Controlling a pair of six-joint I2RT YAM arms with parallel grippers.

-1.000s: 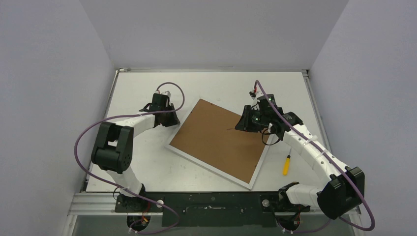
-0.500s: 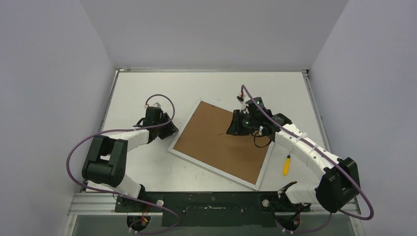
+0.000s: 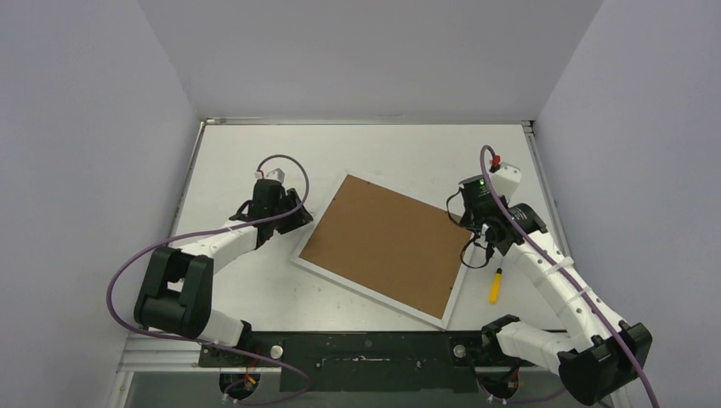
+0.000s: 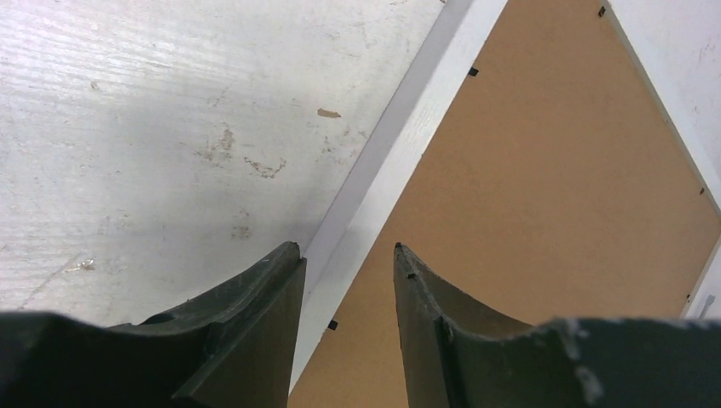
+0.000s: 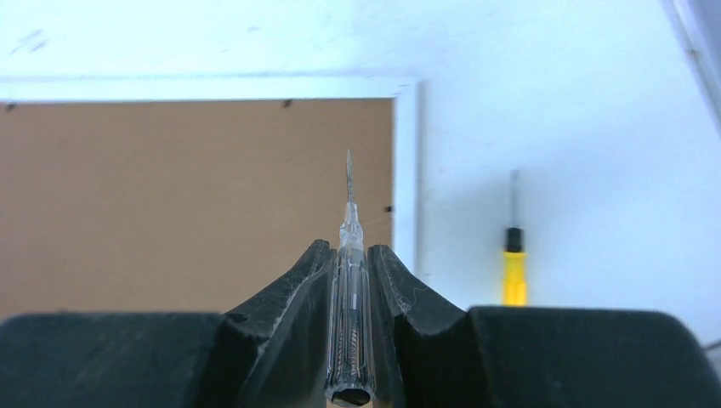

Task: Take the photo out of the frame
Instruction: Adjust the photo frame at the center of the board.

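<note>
Frame (image 3: 383, 246) may skid if right gripper (image 5: 350, 246), pinching a clear screwdriver (image 5: 349, 212) at 3 o'clock, pries; left gripper (image 4: 345, 248) at 9 o'clock hangs spread.

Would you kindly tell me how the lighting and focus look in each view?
Top external: even, soft light, everything sharp. Left wrist: a broad grey shadow on the table beside the frame; left end effector dim and soft. Right wrist: bluish cast; clear screwdriver crisp, yellow screwdriver softer.
</note>
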